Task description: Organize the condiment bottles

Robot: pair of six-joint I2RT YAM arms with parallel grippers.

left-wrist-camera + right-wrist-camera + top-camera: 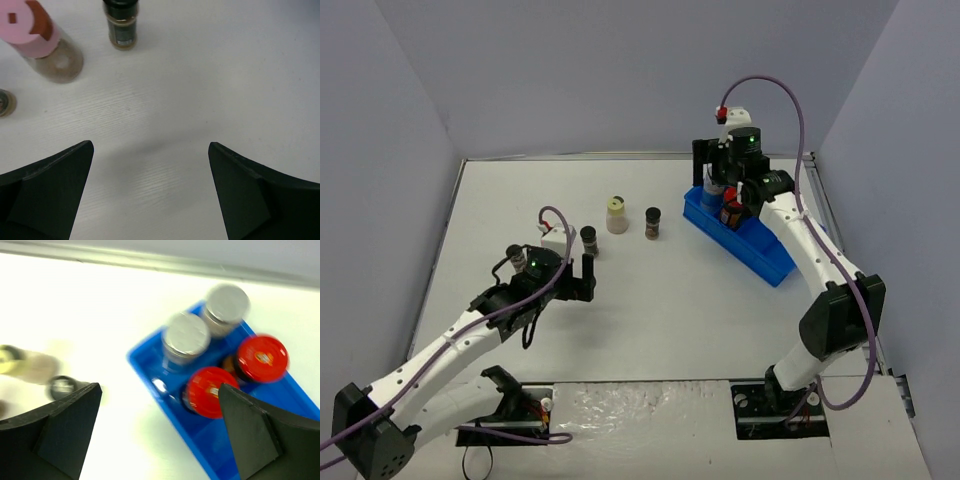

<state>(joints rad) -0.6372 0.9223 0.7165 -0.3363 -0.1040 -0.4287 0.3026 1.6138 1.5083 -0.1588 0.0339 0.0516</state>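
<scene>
Two grey-capped bottles (186, 335) (227, 302) and two red-lidded jars (212, 390) (262, 357) stand in the far end of the blue tray (150, 372). My right gripper (160, 387) hangs open just above them (728, 195), holding nothing; the right wrist view is blurred. On the table left of the tray stand a small dark-capped jar (589, 240), a pale-lidded jar (616, 215) whose lid looks pink in the left wrist view (42, 42), and another dark-capped jar (653, 222) (120, 25). My left gripper (577, 272) (150, 145) is open over bare table, just short of these jars.
The blue tray (760, 255) lies diagonally at the right, its near compartments holding nothing. Grey walls close in the white table on three sides. A jar's edge (5, 102) shows at the left border of the left wrist view.
</scene>
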